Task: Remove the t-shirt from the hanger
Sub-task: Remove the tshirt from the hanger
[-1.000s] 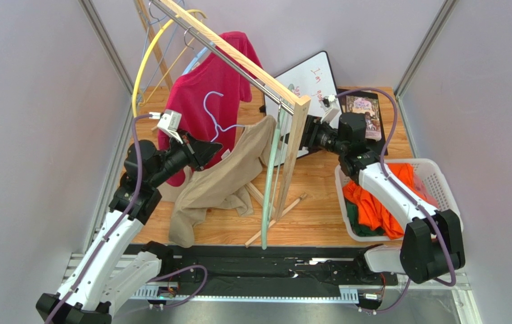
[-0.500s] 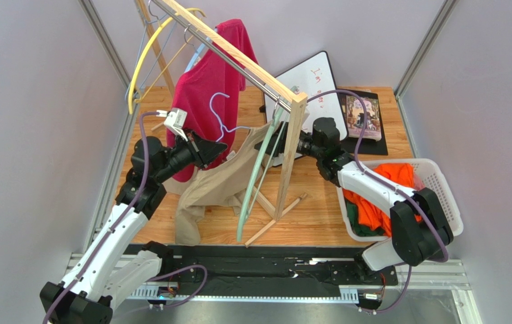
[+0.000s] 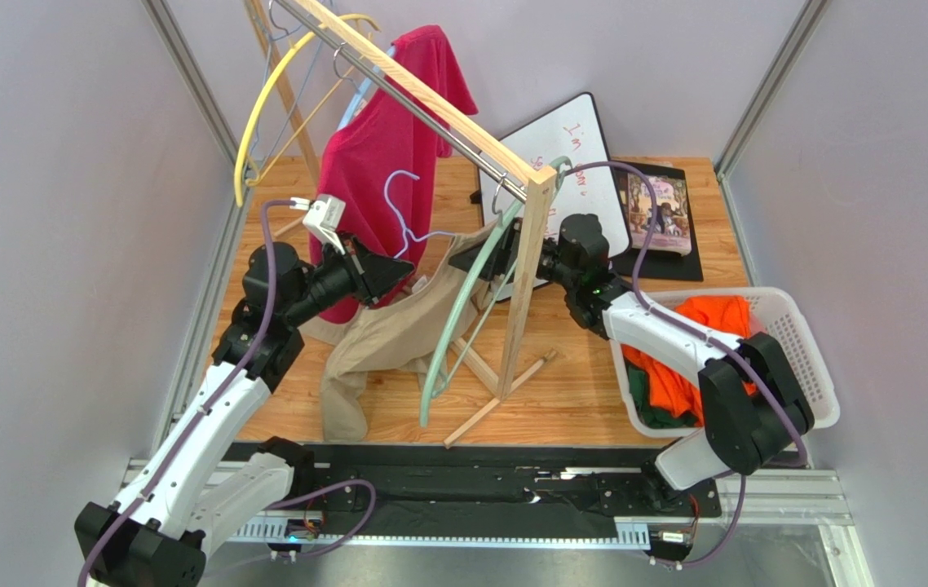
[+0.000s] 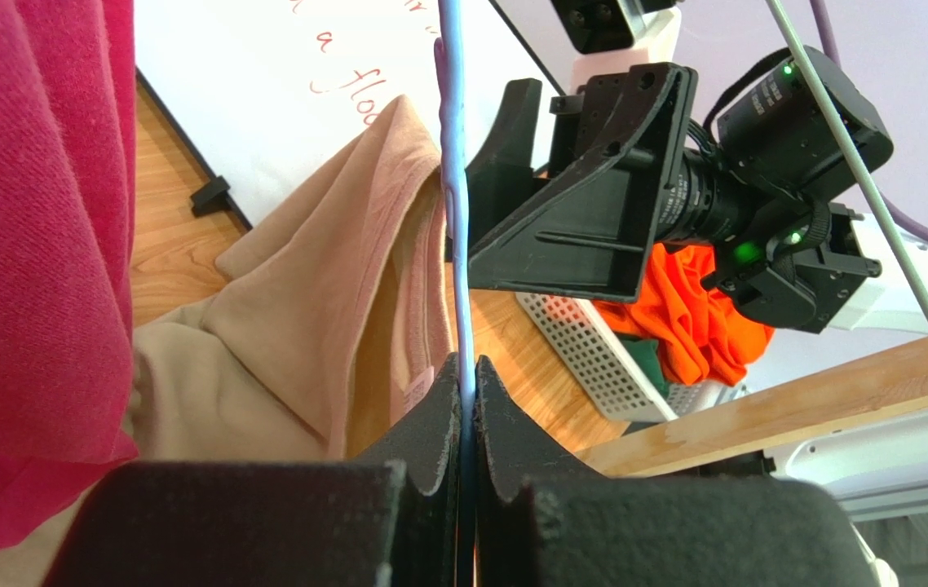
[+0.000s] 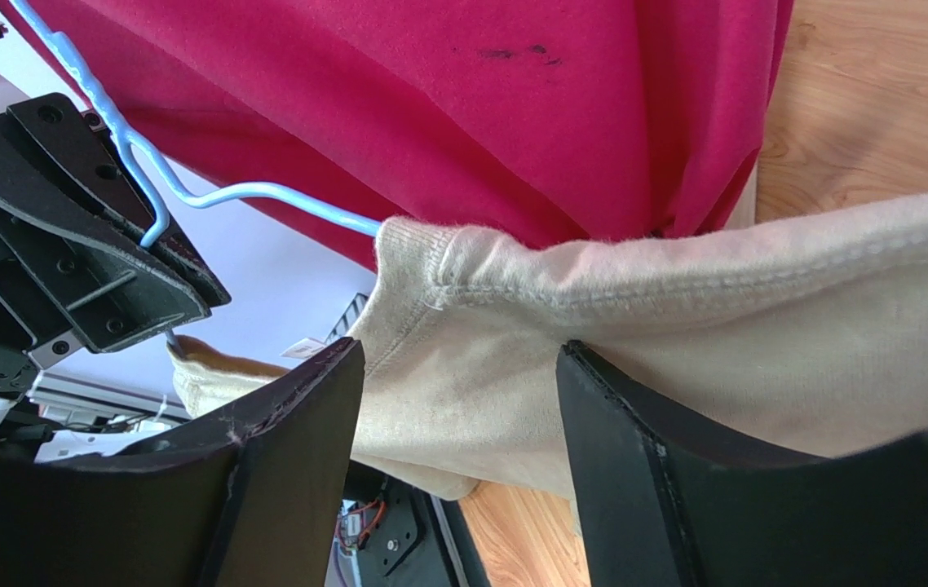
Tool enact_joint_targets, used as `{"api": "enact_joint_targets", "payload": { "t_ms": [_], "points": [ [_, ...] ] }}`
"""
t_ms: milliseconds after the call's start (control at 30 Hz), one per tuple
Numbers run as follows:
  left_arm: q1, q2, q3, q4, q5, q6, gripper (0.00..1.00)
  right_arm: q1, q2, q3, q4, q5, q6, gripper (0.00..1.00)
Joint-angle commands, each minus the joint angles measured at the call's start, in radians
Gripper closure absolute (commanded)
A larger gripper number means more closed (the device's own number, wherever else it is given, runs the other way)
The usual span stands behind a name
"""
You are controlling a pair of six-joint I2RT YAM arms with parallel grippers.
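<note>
A tan t-shirt [image 3: 389, 330] hangs from a light blue wire hanger [image 3: 398, 208] and droops down to the wooden floor. My left gripper [image 3: 396, 272] is shut on the hanger's wire [image 4: 453, 184] just below its hook, with the shirt's collar [image 4: 310, 306] beside it. My right gripper [image 3: 494, 254] is open. Its jaws [image 5: 459, 367] straddle the shirt's far shoulder [image 5: 677, 318], where the hanger wire [image 5: 248, 193] enters the cloth. The fingers stand apart and do not pinch it.
A red shirt [image 3: 389, 135] hangs on the wooden rack [image 3: 432, 110] behind. A green hanger [image 3: 463, 318] swings off the rack's near post. A yellow hanger [image 3: 263, 110] is at the back left. A white basket [image 3: 800, 336] of orange clothes is on the right, with a whiteboard [image 3: 573, 141] behind it.
My right gripper has moved left past the rack post to the tan shirt's shoulder. The green hanger has swung out to the left. My left gripper has stayed at about the same height with the hanger.
</note>
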Motion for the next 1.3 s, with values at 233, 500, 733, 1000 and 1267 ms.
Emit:
{"api": "enact_joint_targets", "payload": {
  "t_ms": [233,500,733,1000,1267],
  "points": [
    [0.004,0.023,0.056,-0.028,0.082,0.026,1.0,0.03,0.027,0.062,0.106,0.091,0.088,0.38],
    [0.004,0.001,0.064,-0.061,0.078,0.053,1.0,0.034,0.03,0.071,0.035,0.163,0.132,0.71],
    [0.004,-0.029,0.075,-0.117,0.048,0.092,1.0,0.034,0.013,0.082,-0.046,0.204,0.108,1.0],
    [0.004,-0.106,0.11,-0.242,-0.021,0.189,1.0,0.02,-0.045,0.111,-0.215,0.274,0.042,0.91],
    [0.004,-0.106,0.104,-0.213,0.048,0.166,1.0,0.019,0.002,0.145,-0.169,0.179,0.06,0.68]
  ]
}}
